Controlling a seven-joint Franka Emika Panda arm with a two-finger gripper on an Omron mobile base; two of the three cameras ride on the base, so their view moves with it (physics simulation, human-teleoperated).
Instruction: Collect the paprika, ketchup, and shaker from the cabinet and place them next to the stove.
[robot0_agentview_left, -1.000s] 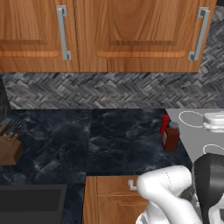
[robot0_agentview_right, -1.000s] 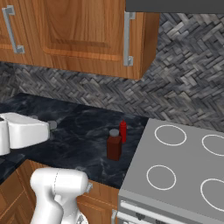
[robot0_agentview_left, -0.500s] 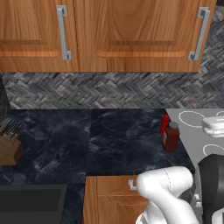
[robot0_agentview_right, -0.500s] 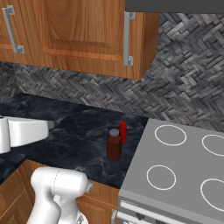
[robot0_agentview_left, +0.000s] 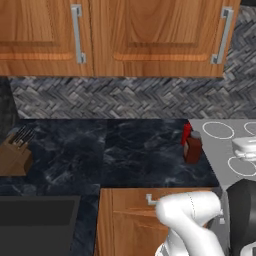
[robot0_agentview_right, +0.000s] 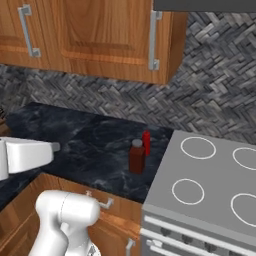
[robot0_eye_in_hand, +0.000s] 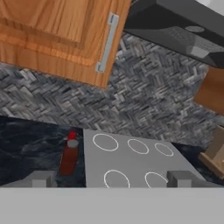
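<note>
The paprika (robot0_agentview_right: 136, 156), a squat red-brown jar, stands on the dark counter right beside the stove's (robot0_agentview_right: 210, 200) left edge. The slim red ketchup (robot0_agentview_right: 146, 142) stands just behind it, touching or nearly so. Both also show as paprika (robot0_agentview_left: 193, 148) and ketchup (robot0_agentview_left: 186, 133), and from the hand as paprika (robot0_eye_in_hand: 68, 160) and ketchup (robot0_eye_in_hand: 72, 136), left of the stove (robot0_eye_in_hand: 131, 166). My gripper (robot0_eye_in_hand: 111, 179) is open and empty, well back from the jars and looking over the cooktop. The shaker is out of view.
A knife block (robot0_agentview_left: 15, 155) stands at the counter's left, with a dark sink (robot0_agentview_left: 35, 215) in front of it. Closed wood cupboards (robot0_agentview_left: 145, 35) with metal handles hang above. A range hood (robot0_eye_in_hand: 175, 30) hangs over the stove, and a wooden object (robot0_eye_in_hand: 214, 153) lies to its right.
The white hand has sunk slightly at the right edge of the left base view. The jar and the bottle have not moved, the base has shifted slightly, and the jaws stay open.
</note>
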